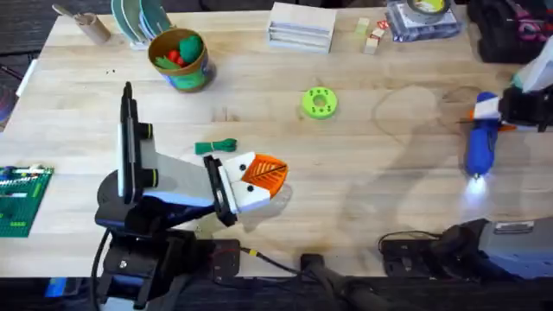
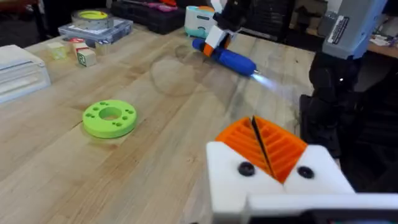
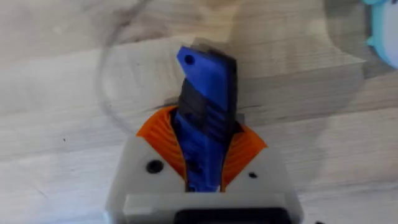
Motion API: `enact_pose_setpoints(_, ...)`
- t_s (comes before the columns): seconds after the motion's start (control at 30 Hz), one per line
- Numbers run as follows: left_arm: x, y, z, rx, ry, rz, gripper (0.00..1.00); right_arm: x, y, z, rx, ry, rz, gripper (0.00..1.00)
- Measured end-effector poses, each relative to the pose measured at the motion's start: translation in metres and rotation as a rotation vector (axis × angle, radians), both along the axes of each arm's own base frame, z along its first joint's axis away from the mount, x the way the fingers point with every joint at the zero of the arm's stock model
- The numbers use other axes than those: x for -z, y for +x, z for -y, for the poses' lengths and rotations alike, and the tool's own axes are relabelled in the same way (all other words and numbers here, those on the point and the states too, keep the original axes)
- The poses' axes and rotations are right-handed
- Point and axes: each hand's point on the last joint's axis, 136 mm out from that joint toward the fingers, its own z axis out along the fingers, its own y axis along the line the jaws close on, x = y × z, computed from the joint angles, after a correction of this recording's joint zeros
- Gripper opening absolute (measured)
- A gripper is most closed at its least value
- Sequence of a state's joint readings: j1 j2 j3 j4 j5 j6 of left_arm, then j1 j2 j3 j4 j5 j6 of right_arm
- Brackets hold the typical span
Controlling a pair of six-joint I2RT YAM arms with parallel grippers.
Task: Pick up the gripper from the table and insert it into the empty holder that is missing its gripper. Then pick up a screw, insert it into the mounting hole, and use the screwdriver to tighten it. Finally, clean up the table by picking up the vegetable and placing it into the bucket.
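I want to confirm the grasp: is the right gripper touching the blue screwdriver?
Touching. In the right wrist view the right gripper has its orange pads pressed against both sides of the screwdriver.

overhead looking down, wrist views close, sharing screwdriver [image 1: 480,147]

Blk arms, white jaws w/ orange ribbed pads [image 2: 264,144]

- The table [image 1: 363,164] is light wood with a fine grain and a smooth matt finish.
- The screwdriver [image 3: 205,124] looks like smooth blue plastic with a slight gloss.
- The left gripper [image 2: 264,149] has ribbed orange plastic pads in matt white plastic.
- The green disc [image 2: 109,118] is matt plastic.
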State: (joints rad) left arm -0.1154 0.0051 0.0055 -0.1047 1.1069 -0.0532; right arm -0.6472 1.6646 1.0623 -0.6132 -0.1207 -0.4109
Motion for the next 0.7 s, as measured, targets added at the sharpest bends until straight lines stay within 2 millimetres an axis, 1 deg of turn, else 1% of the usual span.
enact_pose_setpoints(0.13, 0.000, 0.000, 0.000, 0.000, 0.000, -0.001, 0.016, -0.017, 0.012, 0.009, 0.095, 0.008, 0.041, 0.221)
enact_pose_setpoints(0.33, 0.000, 0.000, 0.000, 0.000, 0.000, 0.000, 0.016, -0.045, 0.026, 0.008, 0.135, 0.035, 0.103, 0.211)
enact_pose_setpoints(0.37, 0.000, 0.000, 0.000, 0.000, 0.000, -0.001, 0.016, -0.053, 0.029, 0.007, 0.130, 0.021, 0.129, 0.210)
enact_pose_setpoints(0.4, 0.000, 0.000, 0.000, 0.000, 0.000, 0.000, 0.016, -0.089, 0.040, 0.004, 0.101, -0.042, 0.237, 0.206)
enact_pose_setpoints(0.5, 0.000, 0.000, 0.000, 0.000, 0.000, -0.001, 0.016, -0.138, 0.050, -0.003, 0.064, -0.119, 0.384, 0.201)
enact_pose_setpoints(0.6, 0.000, 0.000, 0.000, 0.000, 0.000, 0.000, 0.016, -0.180, 0.051, -0.014, 0.033, -0.175, 0.497, 0.198)
enact_pose_setpoints(0.7, 0.000, 0.000, 0.000, 0.000, 0.000, 0.000, 0.016, -0.211, 0.045, -0.027, 0.006, -0.210, 0.574, 0.194)
